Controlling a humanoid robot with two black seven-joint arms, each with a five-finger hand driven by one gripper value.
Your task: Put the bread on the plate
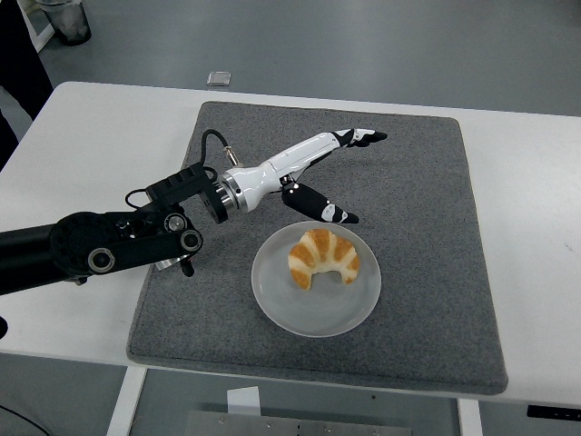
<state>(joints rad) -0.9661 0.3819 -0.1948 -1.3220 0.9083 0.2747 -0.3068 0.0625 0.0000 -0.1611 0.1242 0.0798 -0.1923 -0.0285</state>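
Observation:
The bread, a croissant point(323, 257) with orange and cream stripes, lies on the round white plate point(272, 295) in the lower middle of the grey mat point(418, 200). My left hand point(349, 177) reaches in from the left and hovers above the mat, just behind and up-left of the plate. Its fingers point(363, 136) are spread straight and its thumb point(322, 207) points toward the plate; it holds nothing. The right arm does not show.
The grey mat covers most of the white table point(100, 136). A small flat object point(218, 78) lies on the floor beyond the table's far edge. A dark bin point(65, 20) stands at the top left.

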